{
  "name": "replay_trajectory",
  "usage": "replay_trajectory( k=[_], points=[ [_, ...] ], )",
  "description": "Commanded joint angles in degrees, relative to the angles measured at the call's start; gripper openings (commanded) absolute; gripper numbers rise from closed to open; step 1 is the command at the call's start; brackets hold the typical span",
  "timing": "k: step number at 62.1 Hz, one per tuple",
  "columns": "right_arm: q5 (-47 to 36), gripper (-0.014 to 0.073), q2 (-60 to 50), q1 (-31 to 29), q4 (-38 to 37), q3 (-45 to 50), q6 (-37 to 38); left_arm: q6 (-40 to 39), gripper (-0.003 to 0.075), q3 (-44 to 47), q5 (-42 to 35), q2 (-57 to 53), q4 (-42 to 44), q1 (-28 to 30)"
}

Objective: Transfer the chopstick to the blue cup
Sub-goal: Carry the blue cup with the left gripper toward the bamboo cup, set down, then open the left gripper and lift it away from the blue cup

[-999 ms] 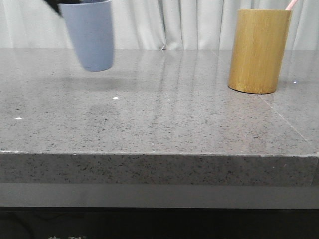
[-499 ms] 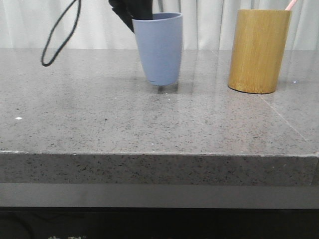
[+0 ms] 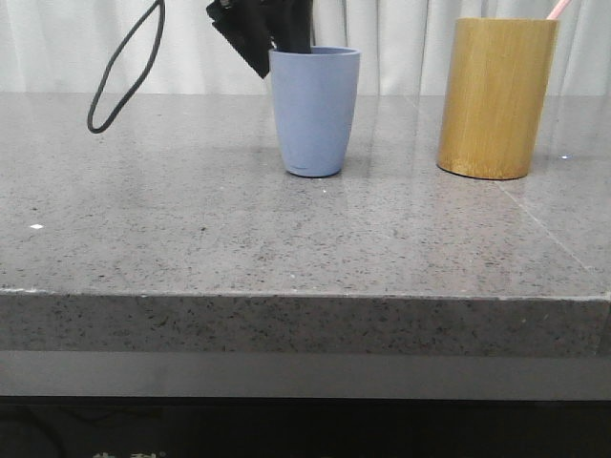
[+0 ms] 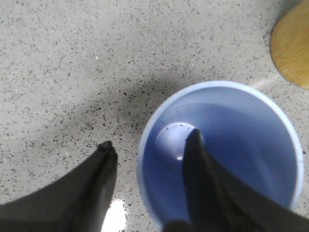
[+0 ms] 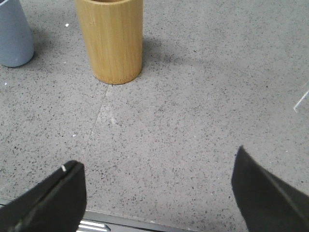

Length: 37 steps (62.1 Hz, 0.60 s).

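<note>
Your blue cup stood upright on the speckled grey stone table, a smooth matte tumbler tapering to a narrower base, left of the bamboo holder and apart from it. The holder was a taller tan cylinder with fine vertical grain, and its side looked faintly glossy. From its open top, at the far right rim, you could see only a short pale pink tip of the chopstick; the rest sat hidden inside the holder.

Your left gripper straddled the cup's rim: one black tapered finger reached down inside the cup, the other hung outside the wall on the left, with a gap showing between that outer finger and the rim. The fingers were apart rather than pinched on the wall, a moderate spread. Seen from the left wrist, the cup's interior was empty, round, with a paler circular floor. A black cable looped down left of the cup, above the table.

Your right gripper hovered over bare stone nearer than the holder, its two dark fingers spread wide, holding nothing. No label or writing could be read on either vessel.
</note>
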Motion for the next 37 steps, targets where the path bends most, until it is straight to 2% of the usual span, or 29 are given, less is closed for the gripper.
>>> replay_trajectory(
  k=[1,10,23,37],
  points=[
    [-4.0,0.0622,0.55,0.14,0.39,-1.59,-0.22,-0.34,0.0375,-1.98,-0.18,-3.5,-1.09,-0.47],
    [-6.99,0.0622,1.79,-0.63,0.39,-2.02,3.0,-0.34,0.0365,-1.98,-0.18,-4.68,-1.22,-0.47],
    [-8.33,0.0622,8.91,-4.9,0.63,-6.16,4.66,-0.34,0.0365,-1.87,-0.18,-10.22,-1.42,-0.35],
    [-7.47,0.0622,17.49,-7.72,6.37,-13.78,2.97,-0.34,0.0365,-1.87,-0.18,-17.81,-1.42,-0.35]
  ],
)
